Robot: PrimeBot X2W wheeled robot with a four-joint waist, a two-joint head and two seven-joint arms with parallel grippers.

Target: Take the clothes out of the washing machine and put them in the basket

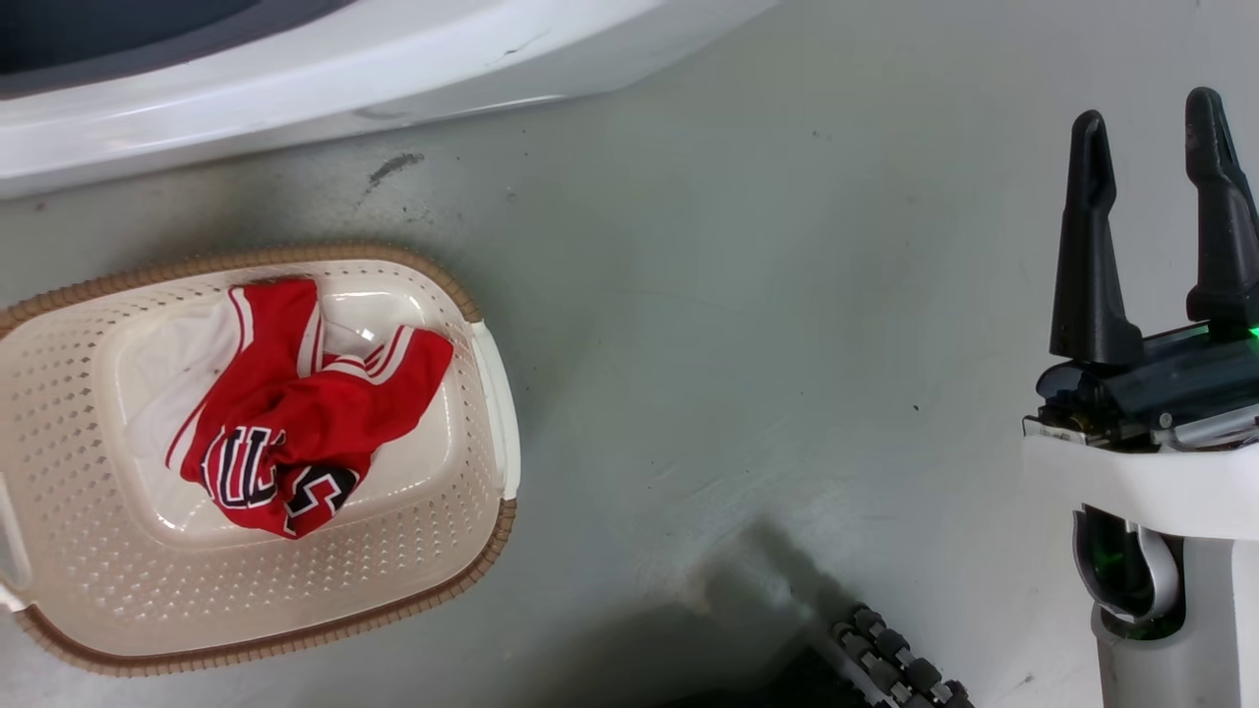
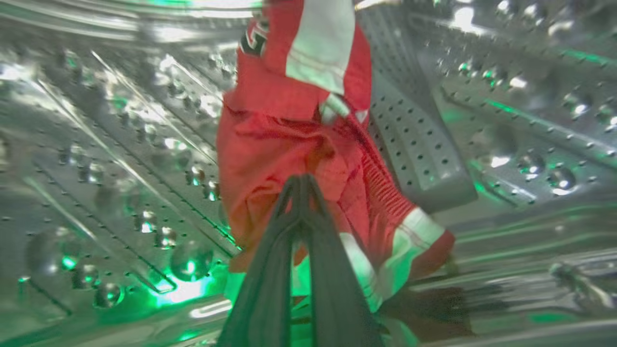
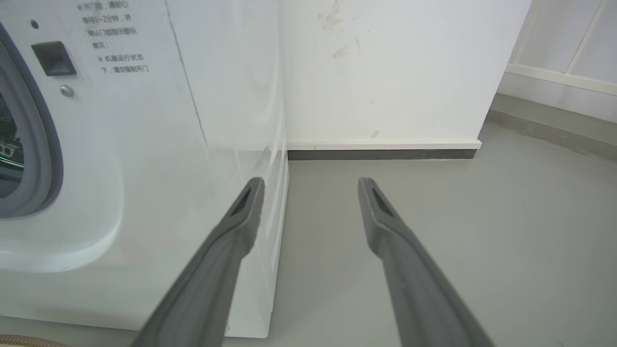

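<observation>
The white front-loading washing machine (image 3: pixel 144 193) stands on the grey floor (image 1: pixel 787 295) with its grey rubber ring (image 3: pixel 46 144) at the left edge of the right wrist view; inside it, the perforated steel drum (image 2: pixel 96 144) surrounds a red-and-white garment (image 2: pixel 279 135), which is bunched and blurred; the cream basket (image 1: pixel 59 393), with a brown woven-look rim and white handles, sits on the floor just in front of the machine; in its bottom lies a crumpled red jersey (image 1: pixel 295 413) with white trim and dark lettering; the right gripper (image 1: pixel 1146 106) is well to the basket's right, its fingers spread apart and holding nothing; the left gripper (image 2: pixel 301 180) is inside the drum, its fingers pressed together, pinching a fold of the red-and-white garment.
</observation>
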